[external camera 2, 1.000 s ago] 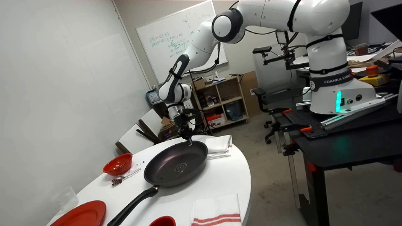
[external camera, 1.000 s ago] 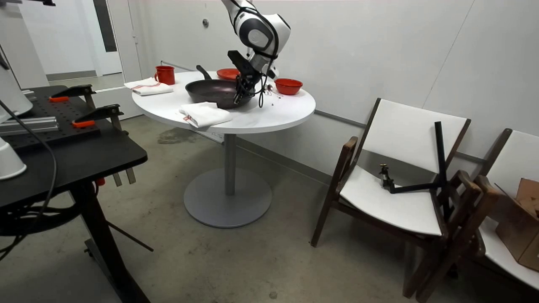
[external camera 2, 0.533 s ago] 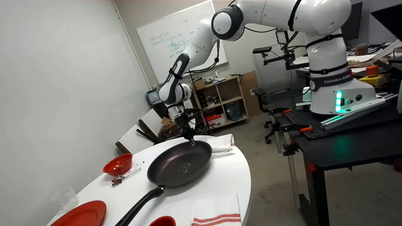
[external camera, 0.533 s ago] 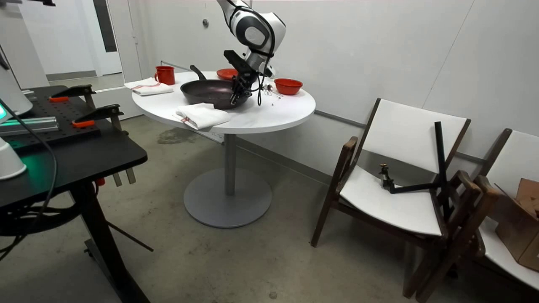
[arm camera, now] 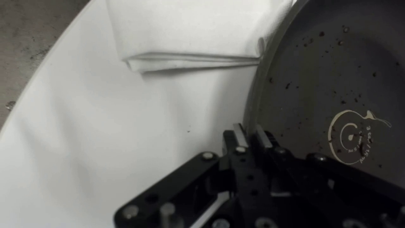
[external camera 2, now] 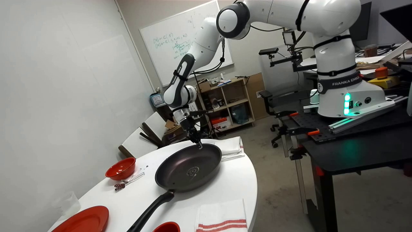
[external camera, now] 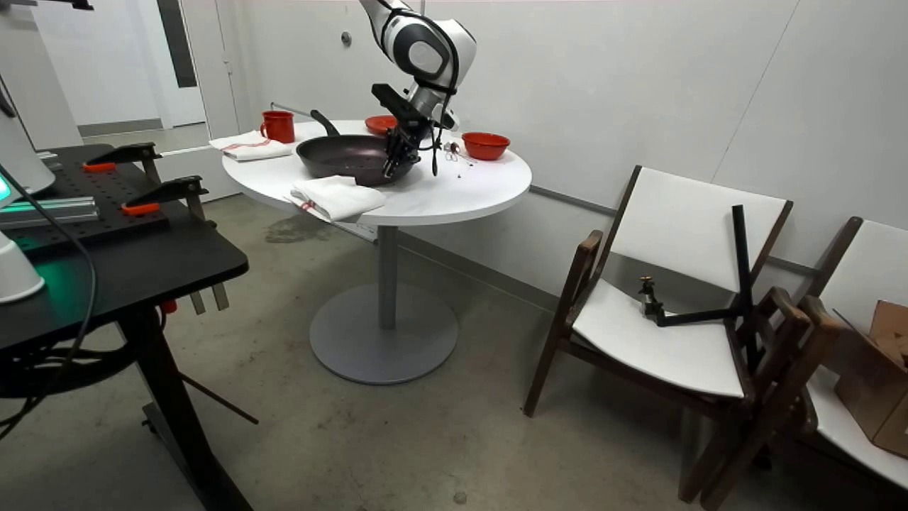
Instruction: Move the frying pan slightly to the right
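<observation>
Black frying pan (external camera 2: 189, 169) gripped by its rim (arm camera: 262, 71)

In an exterior view the pan rests on the white surface (external camera 2: 233, 180), its handle (external camera 2: 152, 210) pointing to the near left; its long axis runs diagonally from there to the far right. The gripper (arm camera: 252, 135) has its jaws closed around the rim on the far side, roughly opposite the handle. A folded white towel (external camera 2: 230, 145) lies just beside the pan at the far right; a red bowl (external camera 2: 121, 169) stands apart to the left.
</observation>
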Available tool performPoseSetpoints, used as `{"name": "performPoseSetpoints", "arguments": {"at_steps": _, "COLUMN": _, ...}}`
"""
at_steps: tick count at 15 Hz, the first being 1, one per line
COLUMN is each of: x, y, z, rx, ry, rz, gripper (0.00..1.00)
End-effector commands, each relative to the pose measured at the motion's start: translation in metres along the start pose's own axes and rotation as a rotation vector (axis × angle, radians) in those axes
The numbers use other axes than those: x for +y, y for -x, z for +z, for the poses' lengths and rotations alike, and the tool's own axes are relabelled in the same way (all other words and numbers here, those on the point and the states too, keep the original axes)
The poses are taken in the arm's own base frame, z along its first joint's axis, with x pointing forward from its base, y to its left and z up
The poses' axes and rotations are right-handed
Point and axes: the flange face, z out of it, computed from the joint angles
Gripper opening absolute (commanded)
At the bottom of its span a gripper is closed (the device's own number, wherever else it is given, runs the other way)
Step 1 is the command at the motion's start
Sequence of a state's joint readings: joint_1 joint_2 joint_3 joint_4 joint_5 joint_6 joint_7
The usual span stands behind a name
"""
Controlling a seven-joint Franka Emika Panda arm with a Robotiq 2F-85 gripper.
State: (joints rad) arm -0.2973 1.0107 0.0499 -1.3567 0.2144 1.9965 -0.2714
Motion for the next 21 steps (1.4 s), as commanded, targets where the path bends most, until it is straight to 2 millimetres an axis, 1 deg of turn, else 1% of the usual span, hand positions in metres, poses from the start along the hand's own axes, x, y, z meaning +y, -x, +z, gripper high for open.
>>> {"name": "performPoseSetpoints", "arguments": {"at_steps": 1, "x": 0.001, "y": 0.013, "z": 0.013, "rx": -0.045, "ry": 0.058, "rz": -0.039, "gripper": 0.04}}
{"name": "performPoseSetpoints", "arguments": {"at_steps": 4, "x": -0.003, "y": 0.016, "z": 0.018, "rx": -0.073, "ry": 0.097, "rz": -0.061, "gripper": 0.04}}
{"name": "performPoseSetpoints", "arguments": {"at_steps": 8, "x": -0.008, "y": 0.017, "z": 0.019, "rx": -0.083, "ry": 0.131, "rz": -0.077, "gripper": 0.04}}
{"name": "performPoseSetpoints", "arguments": {"at_steps": 18, "x": -0.010, "y": 0.016, "z": 0.018, "rx": -0.072, "ry": 0.128, "rz": -0.074, "gripper": 0.04}}
{"name": "performPoseSetpoints", "arguments": {"at_steps": 19, "x": -0.011, "y": 0.015, "z": 0.018, "rx": -0.071, "ry": 0.126, "rz": -0.074, "gripper": 0.30}}
{"name": "performPoseSetpoints", "arguments": {"at_steps": 21, "x": -0.010, "y": 0.016, "z": 0.021, "rx": -0.077, "ry": 0.127, "rz": -0.073, "gripper": 0.41}}
